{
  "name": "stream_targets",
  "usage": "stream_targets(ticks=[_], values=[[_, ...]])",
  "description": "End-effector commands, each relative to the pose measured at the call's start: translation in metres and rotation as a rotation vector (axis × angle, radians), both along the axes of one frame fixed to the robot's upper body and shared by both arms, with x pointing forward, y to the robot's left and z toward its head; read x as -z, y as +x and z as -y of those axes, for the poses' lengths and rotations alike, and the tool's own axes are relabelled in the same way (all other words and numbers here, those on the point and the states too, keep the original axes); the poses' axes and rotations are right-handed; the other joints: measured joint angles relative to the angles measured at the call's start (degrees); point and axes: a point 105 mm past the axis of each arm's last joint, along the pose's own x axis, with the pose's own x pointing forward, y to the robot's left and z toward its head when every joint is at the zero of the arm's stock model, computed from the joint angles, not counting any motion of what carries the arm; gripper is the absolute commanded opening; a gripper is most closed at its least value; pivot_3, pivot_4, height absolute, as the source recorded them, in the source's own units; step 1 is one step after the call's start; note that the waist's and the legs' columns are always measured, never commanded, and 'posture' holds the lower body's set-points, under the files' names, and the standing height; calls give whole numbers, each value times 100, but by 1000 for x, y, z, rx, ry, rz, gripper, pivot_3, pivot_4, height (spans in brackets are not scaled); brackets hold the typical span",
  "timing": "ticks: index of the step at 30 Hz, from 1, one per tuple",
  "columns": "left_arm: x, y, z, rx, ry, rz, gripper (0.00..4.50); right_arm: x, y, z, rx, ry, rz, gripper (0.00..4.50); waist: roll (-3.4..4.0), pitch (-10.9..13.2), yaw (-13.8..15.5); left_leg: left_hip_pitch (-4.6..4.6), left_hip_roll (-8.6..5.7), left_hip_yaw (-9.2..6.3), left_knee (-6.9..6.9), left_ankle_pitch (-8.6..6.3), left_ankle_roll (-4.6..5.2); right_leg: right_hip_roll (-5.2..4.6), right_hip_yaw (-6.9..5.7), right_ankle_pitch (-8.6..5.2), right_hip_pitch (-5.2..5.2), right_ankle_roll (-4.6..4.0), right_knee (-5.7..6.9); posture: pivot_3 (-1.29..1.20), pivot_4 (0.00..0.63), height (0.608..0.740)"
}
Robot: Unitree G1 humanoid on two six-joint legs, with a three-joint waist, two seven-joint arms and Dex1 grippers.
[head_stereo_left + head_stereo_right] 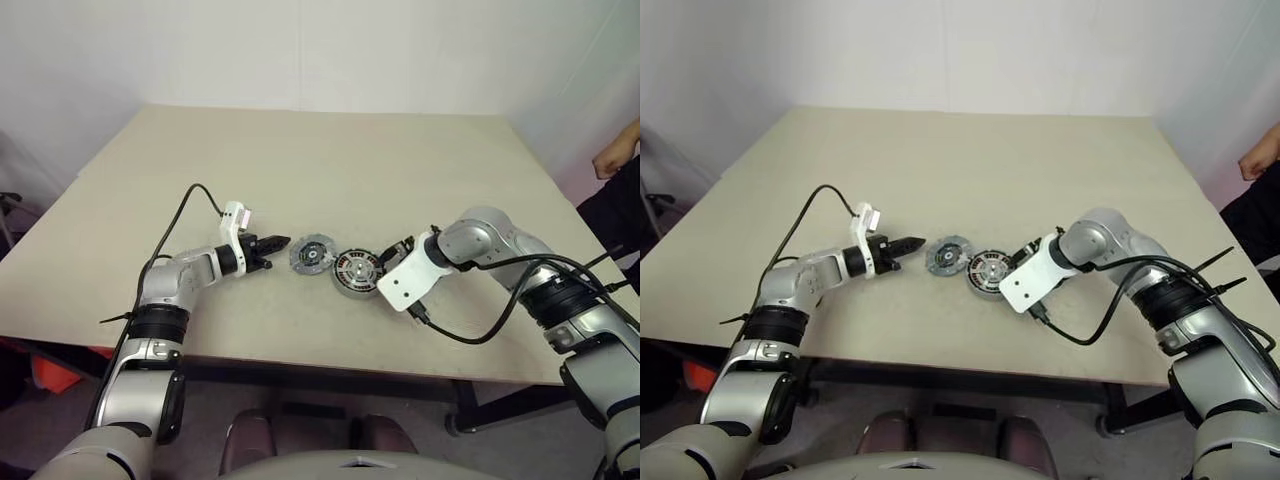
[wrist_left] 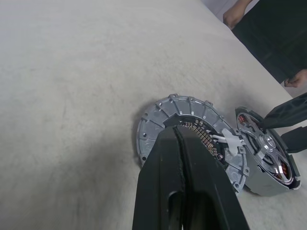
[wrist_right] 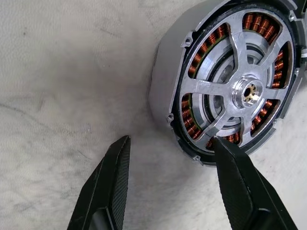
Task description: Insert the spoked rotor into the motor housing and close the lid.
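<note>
- Spoked rotor (image 3: 240, 88), shiny silver metal disc, sits in the round copper-wound motor housing (image 3: 165, 91) on the beige table (image 1: 300, 170); probably rigid, heavy, slick, best gripped at the rim.
- Head view: left gripper (image 1: 272, 243) level, beside the grey finned lid (image 1: 312, 254).
- Left wrist: fingers (image 2: 163, 182) pressed together.
- Right wrist: right gripper (image 3: 170, 179) pitched down, fingers apart, one tip at the housing edge.

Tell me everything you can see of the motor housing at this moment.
The round grey metal motor housing lies flat on the beige table, beside a ribbed silver disc on its left. A ring of copper windings shows through the shiny silver spoked rotor, which already sits inside it, brass-coloured hub at centre. The right gripper hangs over its edge, jaws open, one finger at the rim; whether it touches is unclear.
</note>
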Motion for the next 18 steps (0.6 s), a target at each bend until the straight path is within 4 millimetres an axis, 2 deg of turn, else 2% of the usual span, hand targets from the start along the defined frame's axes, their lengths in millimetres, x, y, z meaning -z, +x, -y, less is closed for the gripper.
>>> stream_targets(ticks=[1,5,6,10,18], values=[[-15,3,-2,-6,-11,57,0,-6,4,-4,-25,-2,22,2093,0,0,-2,0,1,0,0,0,0,0,0,0,0,0,1,0,0,740],[-13,2,-4,-12,-5,54,0,-10,5,-7,-38,18,36,736,-3,-1,-10,1,1,0,0,0,0,1,0,0,1,0,0,0,0,740],[-13,2,-4,-13,-5,54,0,-10,5,-8,-40,21,37,736,-4,0,-22,1,2,0,-1,0,0,1,0,0,2,0,0,0,0,740],[-13,3,-4,-18,-2,55,0,-10,5,-9,-36,31,29,9,-5,0,-74,1,1,0,0,0,-1,1,0,1,2,-2,6,0,0,740],[-11,4,-4,-22,0,52,0,-23,17,-11,40,128,98,4,-7,3,-118,-1,1,0,2,1,0,0,0,3,0,-4,4,0,0,740]])
